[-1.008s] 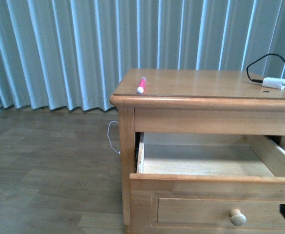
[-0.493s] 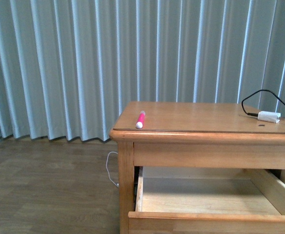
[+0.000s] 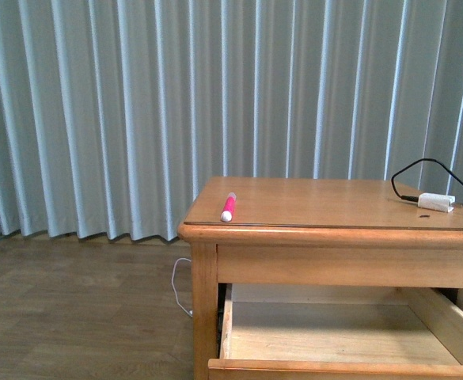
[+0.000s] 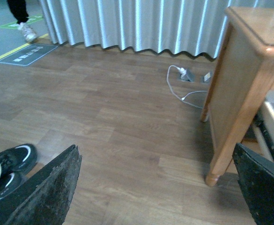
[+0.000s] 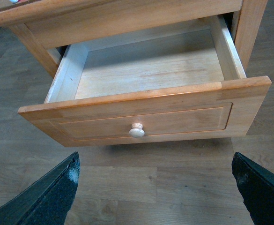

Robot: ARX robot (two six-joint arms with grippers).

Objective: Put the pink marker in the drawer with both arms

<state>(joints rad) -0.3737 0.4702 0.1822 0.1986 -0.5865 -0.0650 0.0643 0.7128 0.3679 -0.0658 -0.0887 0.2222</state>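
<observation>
**Front view.** The pink marker (image 3: pixel 228 207) lies on the worktop (image 3: pixel 318 202) close to its front left corner. Its long axis runs front to back, with the white end toward the camera. Just below, the drawer (image 3: pixel 334 366) stands pulled out, and its pale interior is bare as far as it shows. A white plug (image 3: pixel 437 202) on a black cable (image 3: pixel 409 170) rests at the far right of the worktop, well apart from the marker. A pleated curtain (image 3: pixel 96 111) closes the background. Neither arm appears.

**Left wrist view.** The left gripper (image 4: pixel 155 154) hangs low over the wooden floor (image 4: pixel 104 122), jaws spread wide with nothing between them. The marker shows only as a pink sliver on the worktop corner, higher than the gripper and beyond it, with the corner post (image 4: pixel 235 108) in between. A white cord (image 4: pixel 181 91) trails on the floor beside the post. Dark shoes (image 4: pixel 10 164) lie near one finger.

**Right wrist view.** The right gripper (image 5: pixel 155 161) looks down on the drawer front, released and empty, with the knob (image 5: pixel 137 131) roughly in line between its fingers. The marker cannot be made out with certainty here.

**Reading.** The left arm appears the nearer to the marker. Its approach would need to rise past the worktop edge and close across the marker's short axis. Nothing on the worktop stands in the way.
</observation>
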